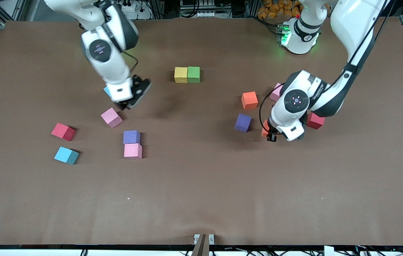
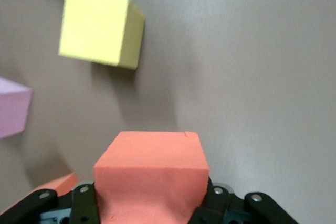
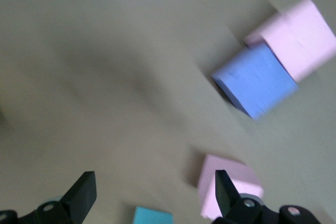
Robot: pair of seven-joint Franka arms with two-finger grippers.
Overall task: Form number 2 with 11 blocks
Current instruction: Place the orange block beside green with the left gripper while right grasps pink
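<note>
I have barely begun the number 2. Only a yellow block [image 1: 180, 75] and a green block [image 1: 193, 74] sit touching, side by side, mid-counter [image 1: 201, 192] near my bases; I judge them to be the start of the top row. That would leave nine blocks to place.

My left gripper [image 1: 272, 136] is low over the counter toward my left arm's end, its fingers [image 2: 84, 203] clamped on an orange block [image 2: 152, 174]. In the front view only a sliver of that block shows beside my wrist, so I cannot tell whether it has left the counter. Around it lie another orange block [image 1: 249, 100], a purple block [image 1: 243, 122], a red block [image 1: 315, 121] and a pink block [image 1: 276, 91], the last two partly covered by my arm.

My right gripper [image 1: 130, 103] hangs over the counter toward my right arm's end, its fingers [image 3: 79, 198] spread wide and holding nothing. Just under it lies a pink cube [image 1: 111, 117]; a cyan sliver [image 1: 107, 91] peeks from beneath my wrist. Nearer the front camera are a purple cube [image 1: 131, 137] touching a pink one [image 1: 133, 150], a red cube [image 1: 63, 131] and a cyan cube [image 1: 66, 155].

The right wrist view is smeared, so its edges and gaps are hard to judge.
</note>
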